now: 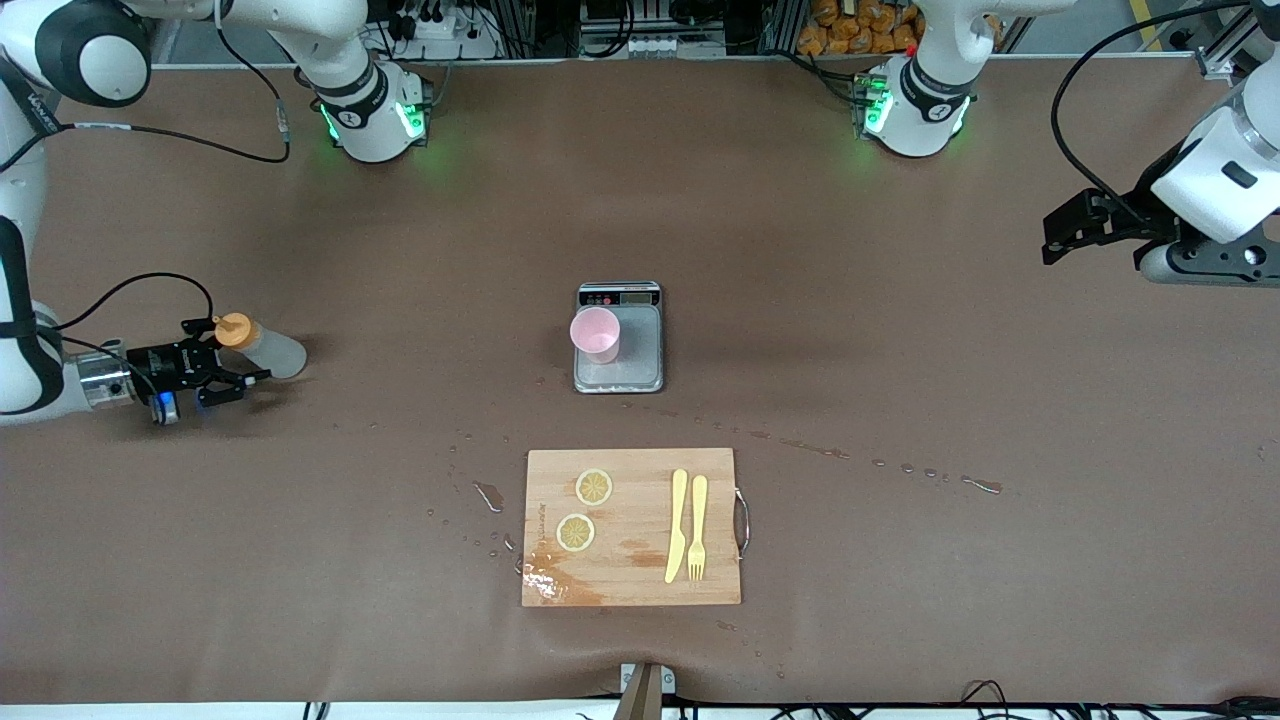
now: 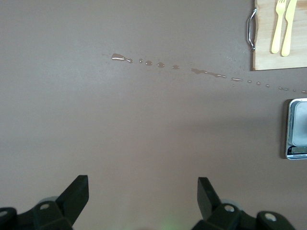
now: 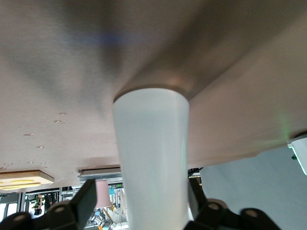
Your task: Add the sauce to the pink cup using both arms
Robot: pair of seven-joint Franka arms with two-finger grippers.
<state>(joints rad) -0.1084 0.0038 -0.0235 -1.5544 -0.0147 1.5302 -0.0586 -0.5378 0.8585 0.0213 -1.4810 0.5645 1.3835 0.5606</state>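
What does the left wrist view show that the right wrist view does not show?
Only the left wrist view shows the open left gripper over bare table, a trail of droplets, and the fork and knife on the cutting board.

Only the right wrist view shows the sauce bottle between the right gripper's fingers, and the pink cup.

Both show the brown table, the cutting board and the scale.

Even, soft overhead light is filling the front view, leaving faint shadows on the brown table (image 1: 900, 330). Spilled droplets (image 2: 158, 63) are glinting (small highlights only). In the right wrist view the close sauce bottle (image 3: 152, 158) is looking blurred and is casting a broad dark shadow.
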